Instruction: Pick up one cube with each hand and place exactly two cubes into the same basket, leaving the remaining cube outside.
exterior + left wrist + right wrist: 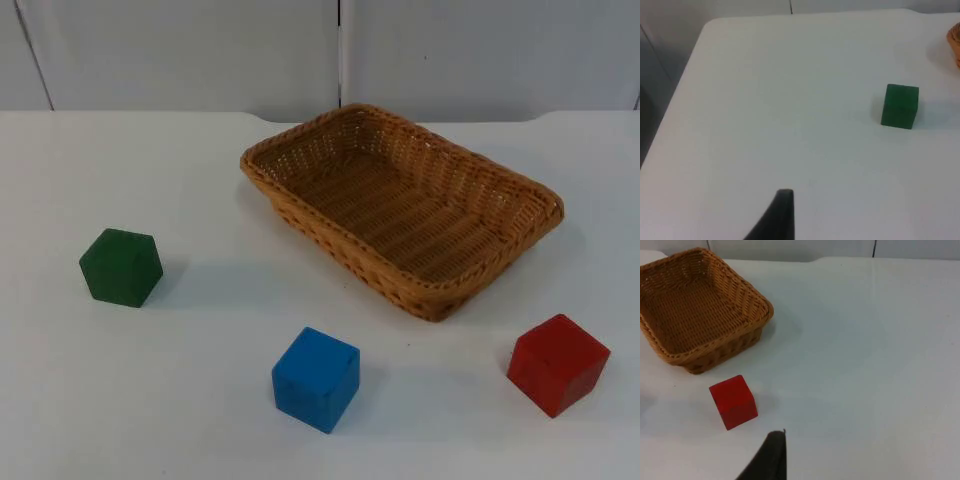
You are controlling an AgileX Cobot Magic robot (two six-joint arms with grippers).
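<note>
A wicker basket (pixel 400 205) is set on the white tabletop (pixel 200 400), and no cube is held inside it. The green cube (pixel 121 266), the blue cube (pixel 316 378) and the red cube (pixel 557 363) are seen outside the basket, apart from it. Of the left gripper (pixel 782 210) and the right gripper (pixel 772 452) one fingertip each is seen above the tabletop; their opening cannot be told.

From the left wrist I see the basket (pixel 955 45) cut off at the frame edge; I cannot read either gripper's finger state from one fingertip (pixel 782 210) each
</note>
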